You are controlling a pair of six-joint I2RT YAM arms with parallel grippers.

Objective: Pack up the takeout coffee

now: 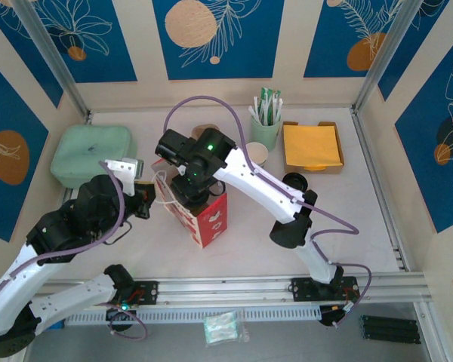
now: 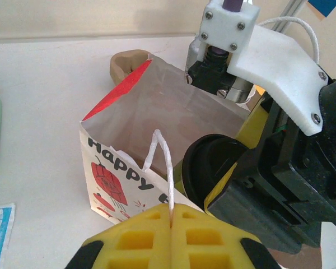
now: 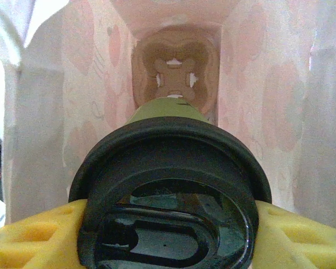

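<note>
Top external: right gripper [image 1: 187, 175] hovering over paper bag [image 1: 210, 217], left gripper [image 1: 143, 200] alongside.
Left wrist: left jaws pinching shut on handle string [image 2: 163, 159], holding bag open.
Right wrist: right jaws clamping lidded takeout coffee [image 3: 171, 185] in bag mouth, above cup carrier [image 3: 175, 78].
Rec: lowering straight, cup upright, centring over carrier slot, avoiding walls.

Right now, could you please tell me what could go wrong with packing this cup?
The lidded coffee cup, held in the right pincer, may miss a pocket of the cardboard carrier below and tip. The left pincer grips only the thin string handle; a slip could let the paper bag sag.
</note>
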